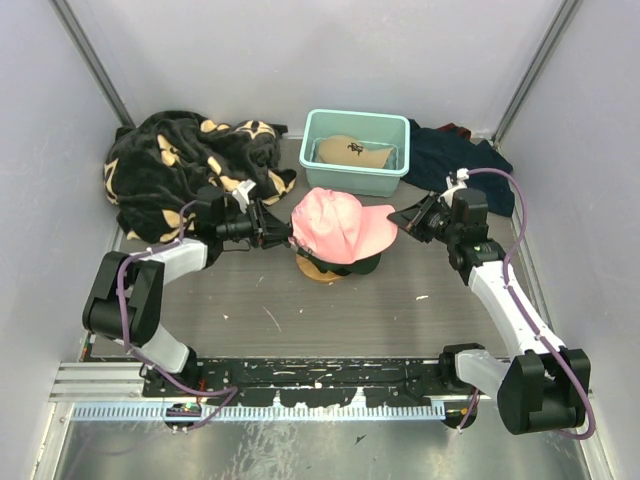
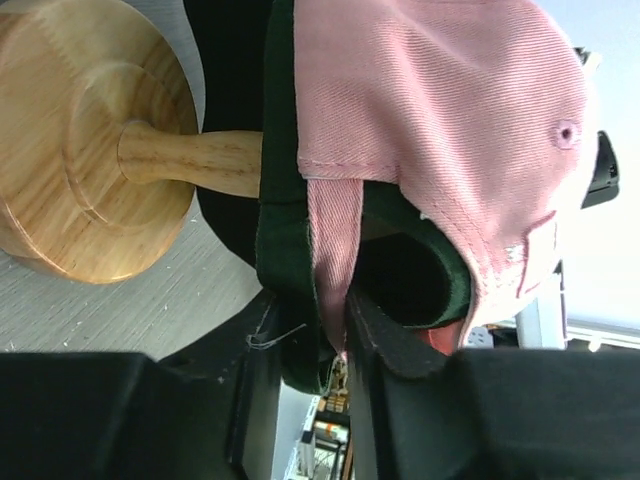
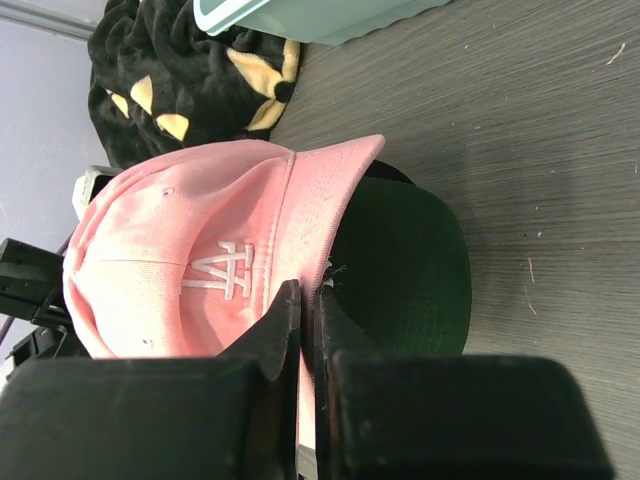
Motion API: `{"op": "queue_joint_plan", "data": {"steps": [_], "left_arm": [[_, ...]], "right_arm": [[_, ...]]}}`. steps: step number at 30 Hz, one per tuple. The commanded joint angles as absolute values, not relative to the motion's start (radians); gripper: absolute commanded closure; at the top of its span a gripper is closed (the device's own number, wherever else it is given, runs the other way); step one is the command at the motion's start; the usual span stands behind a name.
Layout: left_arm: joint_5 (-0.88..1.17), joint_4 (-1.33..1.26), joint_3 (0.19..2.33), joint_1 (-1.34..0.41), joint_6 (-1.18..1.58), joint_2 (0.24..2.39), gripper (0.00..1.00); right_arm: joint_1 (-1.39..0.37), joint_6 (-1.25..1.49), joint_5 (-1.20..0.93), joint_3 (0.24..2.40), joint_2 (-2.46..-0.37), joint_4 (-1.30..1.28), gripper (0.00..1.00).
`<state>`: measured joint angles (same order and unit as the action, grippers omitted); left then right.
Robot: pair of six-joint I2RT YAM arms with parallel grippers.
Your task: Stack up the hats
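Seating of the pink cap [image 1: 335, 225] over the dark green cap [image 3: 400, 260] on the wooden stand [image 2: 90, 140] is the step in hand, I judge. Right claw [image 3: 308, 300] is pinched shut on the pink brim. Left claw [image 2: 310, 320] straddles the rear strap, though whether it truly grips I cannot tell. Best to draw brim and strap down evenly, crowns aligned, and let go only once the cap sits square. A tan cap [image 1: 350, 152] lies in the teal bin [image 1: 320, 125] at the far edge of the grey surface [image 1: 400, 310], between a black blanket [image 1: 160, 165] and a navy cloth [image 1: 470, 160]. Pale walls [image 1: 60, 200] close in.
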<state>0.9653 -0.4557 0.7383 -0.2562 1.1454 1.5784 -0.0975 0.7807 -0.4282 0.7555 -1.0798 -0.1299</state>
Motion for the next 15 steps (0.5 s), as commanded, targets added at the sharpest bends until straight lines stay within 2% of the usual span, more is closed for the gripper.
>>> {"op": "queue_joint_plan", "data": {"steps": [1, 6, 15], "left_arm": [[0.96, -0.426, 0.785, -0.297, 1.102, 1.629, 0.69], [0.955, -0.447, 0.778, -0.322, 1.098, 1.681, 0.96], [0.911, -0.511, 0.648, -0.313, 1.112, 1.709, 0.98]], "right_arm": [[-0.115, 0.684, -0.394, 0.745, -1.079, -0.217, 0.99], [-0.116, 0.682, -0.393, 0.734, -1.072, -0.219, 0.99], [-0.117, 0.656, -0.369, 0.689, -1.131, -0.198, 0.99]]}}
